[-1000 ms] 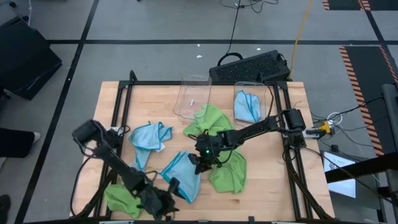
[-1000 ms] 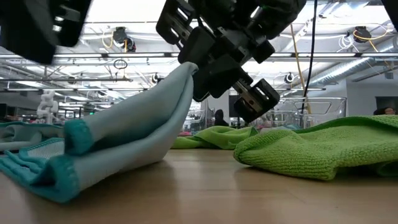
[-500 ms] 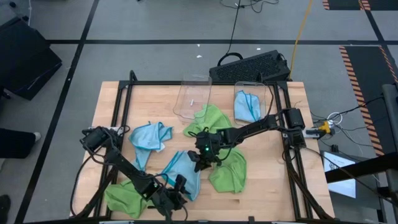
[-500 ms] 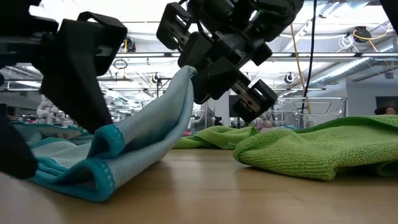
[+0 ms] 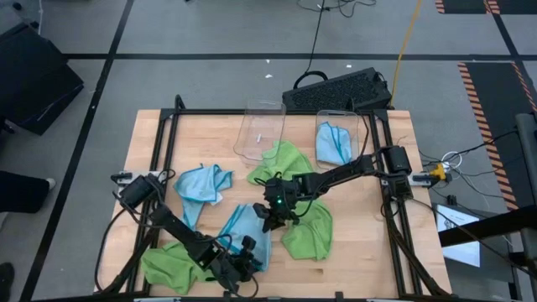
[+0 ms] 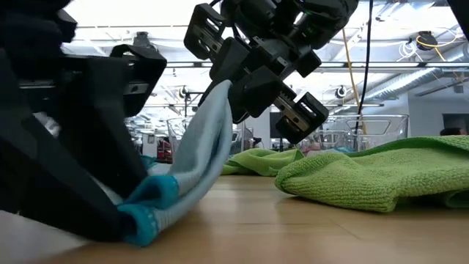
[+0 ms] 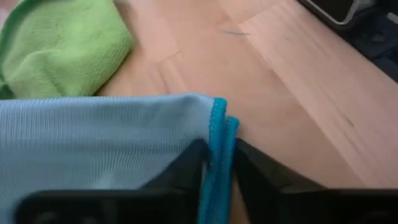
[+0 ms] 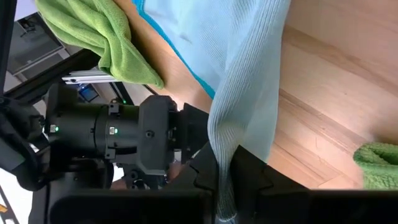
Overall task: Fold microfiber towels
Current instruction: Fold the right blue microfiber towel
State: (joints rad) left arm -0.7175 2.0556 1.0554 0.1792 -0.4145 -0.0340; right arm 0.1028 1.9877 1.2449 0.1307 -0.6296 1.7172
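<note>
Two grippers hold one light blue towel (image 5: 243, 231) near the middle of the table's front edge. Right gripper (image 5: 270, 220) is nipped shut on an upper fold of this towel, holding it raised off the wood; low view shows the cloth hanging down from its fingers (image 6: 245, 92) toward the table. Left gripper (image 5: 245, 254), low at the front edge, has its fingers (image 7: 186, 177) closed nearly together on the towel's teal hem, seen pinched between them in the left wrist view. Second light blue towel (image 5: 200, 186) lies crumpled toward the left side of the table (image 5: 386, 252). One lime green towel (image 5: 164, 268) sits bunched at the front left corner, another (image 5: 309, 231) just right of the held cloth, a third (image 5: 284, 159) near the middle toward the back. Clear bin (image 5: 260, 130) at the back edge; a second bin (image 5: 340, 138) beside it holds another blue towel (image 5: 333, 144). Dark case with a handle lies beyond the back edge.
</note>
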